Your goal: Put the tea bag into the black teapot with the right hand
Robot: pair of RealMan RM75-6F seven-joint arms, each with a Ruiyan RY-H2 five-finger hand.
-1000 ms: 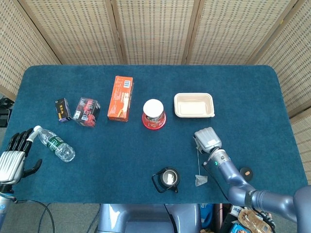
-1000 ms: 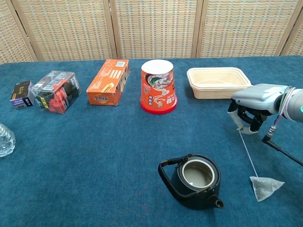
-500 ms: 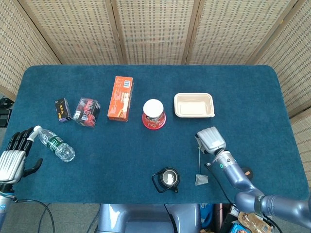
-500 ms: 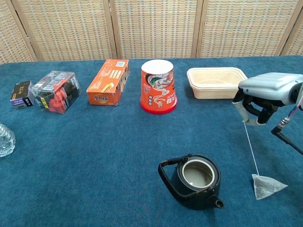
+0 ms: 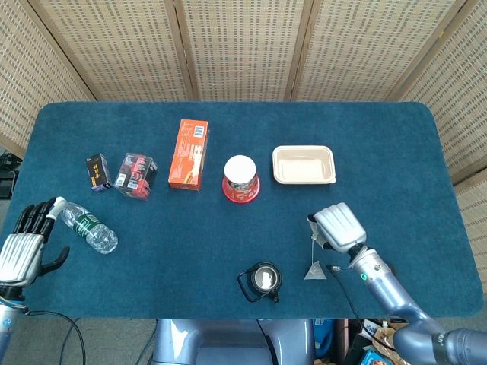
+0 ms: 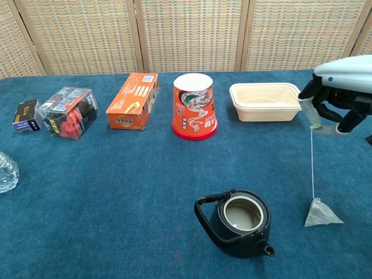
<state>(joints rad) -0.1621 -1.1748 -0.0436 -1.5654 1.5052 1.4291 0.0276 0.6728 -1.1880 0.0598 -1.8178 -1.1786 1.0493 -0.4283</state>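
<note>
The black teapot (image 5: pixel 262 280) (image 6: pixel 239 223) stands lidless near the table's front edge, handle toward the left. My right hand (image 5: pixel 337 226) (image 6: pixel 340 97) is raised to the right of it and pinches the tea bag's string. The pale tea bag (image 5: pixel 314 271) (image 6: pixel 321 214) dangles from that string, right of the pot and about level with its rim, at or just above the cloth. My left hand (image 5: pixel 21 245) lies at the far left edge beside a water bottle (image 5: pixel 85 226), fingers spread and holding nothing.
Along the back stand a small black box (image 5: pixel 97 171), a clear pack with red contents (image 5: pixel 136 176), an orange carton (image 5: pixel 189 153), a red noodle cup (image 5: pixel 241 179) and a beige tray (image 5: pixel 303 165). A small dark disc (image 5: pixel 386 268) lies right of my right arm.
My right hand has risen and shifted right, drawing the string up; the tea bag has lifted from lying flat to hanging beside the teapot. The left hand has stayed in place.
</note>
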